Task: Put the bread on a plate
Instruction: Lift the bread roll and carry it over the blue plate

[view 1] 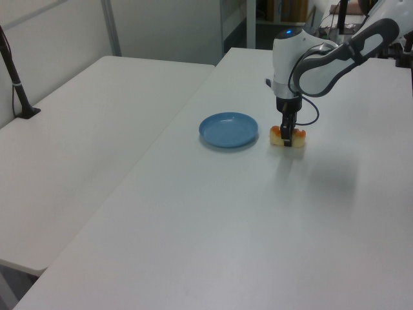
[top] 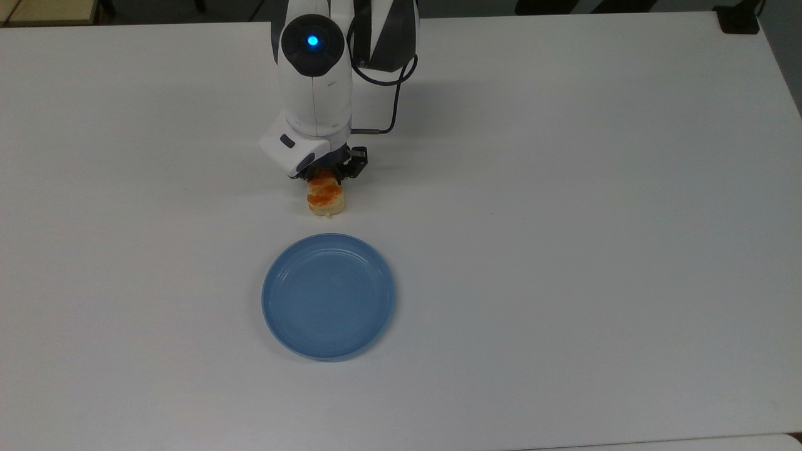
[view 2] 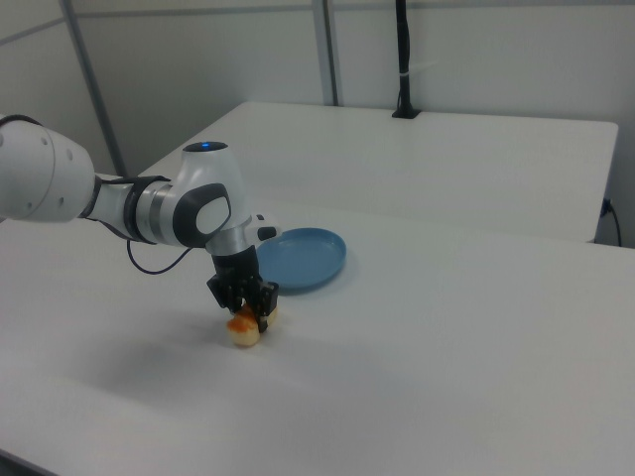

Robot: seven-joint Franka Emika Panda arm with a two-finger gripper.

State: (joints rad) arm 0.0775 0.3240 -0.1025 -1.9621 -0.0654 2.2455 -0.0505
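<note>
Glazed oblong bread (top: 326, 196) w/ round plate (top: 328, 295)

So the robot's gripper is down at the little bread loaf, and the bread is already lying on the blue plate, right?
Not quite. The gripper is indeed down at the bread, but the bread lies on the white table, apart from the blue plate, which has nothing on it. The top view shows a strip of bare table between loaf and plate.
</note>
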